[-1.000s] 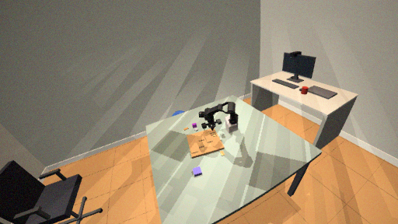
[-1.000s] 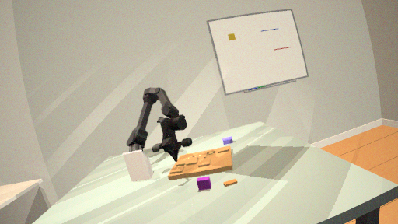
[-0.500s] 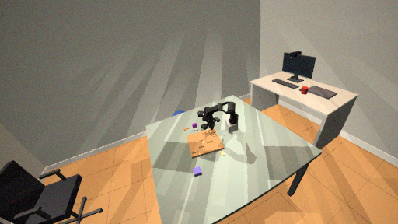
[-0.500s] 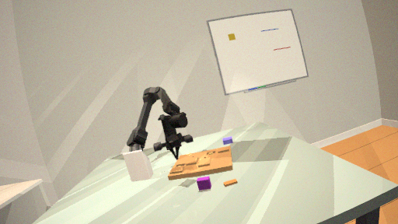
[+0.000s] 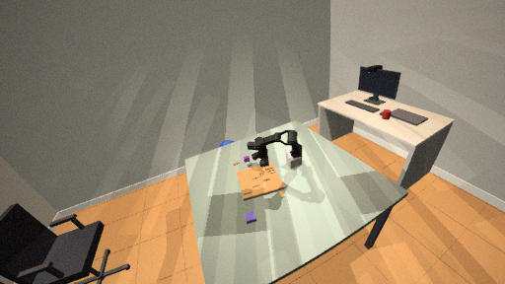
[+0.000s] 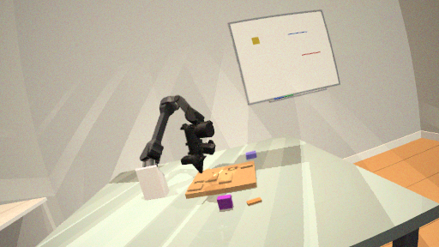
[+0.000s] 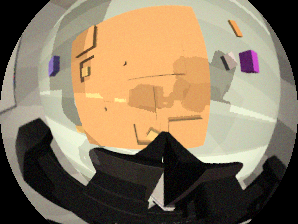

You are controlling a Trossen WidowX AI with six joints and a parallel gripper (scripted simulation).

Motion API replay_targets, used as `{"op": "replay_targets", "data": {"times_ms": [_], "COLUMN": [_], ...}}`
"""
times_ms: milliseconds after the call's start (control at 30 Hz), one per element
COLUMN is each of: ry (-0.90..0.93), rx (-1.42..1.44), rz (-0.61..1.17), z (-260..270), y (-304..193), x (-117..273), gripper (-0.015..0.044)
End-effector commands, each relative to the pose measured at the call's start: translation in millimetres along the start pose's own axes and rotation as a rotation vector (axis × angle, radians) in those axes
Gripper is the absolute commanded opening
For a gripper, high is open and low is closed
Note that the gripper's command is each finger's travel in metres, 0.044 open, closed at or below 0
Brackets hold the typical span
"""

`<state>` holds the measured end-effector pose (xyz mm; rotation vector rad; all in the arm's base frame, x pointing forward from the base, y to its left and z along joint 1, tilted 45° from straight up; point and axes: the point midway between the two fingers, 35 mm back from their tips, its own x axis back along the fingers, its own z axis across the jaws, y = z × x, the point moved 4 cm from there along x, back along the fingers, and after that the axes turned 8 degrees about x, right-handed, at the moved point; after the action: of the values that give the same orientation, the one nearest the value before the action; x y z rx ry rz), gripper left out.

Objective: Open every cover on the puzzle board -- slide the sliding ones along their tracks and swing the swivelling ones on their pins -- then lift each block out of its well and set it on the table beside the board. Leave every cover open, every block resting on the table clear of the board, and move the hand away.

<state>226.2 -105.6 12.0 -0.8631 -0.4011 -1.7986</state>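
One closed, empty gripper (image 5: 263, 165) (image 6: 201, 171) (image 7: 164, 135) hangs low at the puzzle board (image 5: 258, 182) (image 6: 240, 186) (image 7: 150, 50); dipping further off-line, its tips could jam against a cover's edge.

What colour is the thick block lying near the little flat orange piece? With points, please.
Purple (image 6: 225, 202) (image 7: 249, 61) (image 5: 247, 159), leaning towards magenta; the exterior view shows it best.

Red mug (image 5: 387, 114) on desk (image 5: 340, 102) — whiteboard (image 6: 287, 73) on wall.

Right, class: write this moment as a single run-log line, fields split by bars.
gripper: shut, nothing held | position: at puzzle board edge | purple block: on table, off board
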Motion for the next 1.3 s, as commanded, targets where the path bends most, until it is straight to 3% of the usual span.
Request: {"op": "replay_targets", "data": {"times_ms": [0, 467, 1267], "ry": [-0.004, -0.011, -0.011], "rx": [0.924, 1.81, 1.82], "rz": [-0.015, -0.018, -0.018], "z": [17, 33, 33], "y": [34, 57, 57], "x": [7, 10, 10], "gripper": [0.0, 0.0, 0.0]}}
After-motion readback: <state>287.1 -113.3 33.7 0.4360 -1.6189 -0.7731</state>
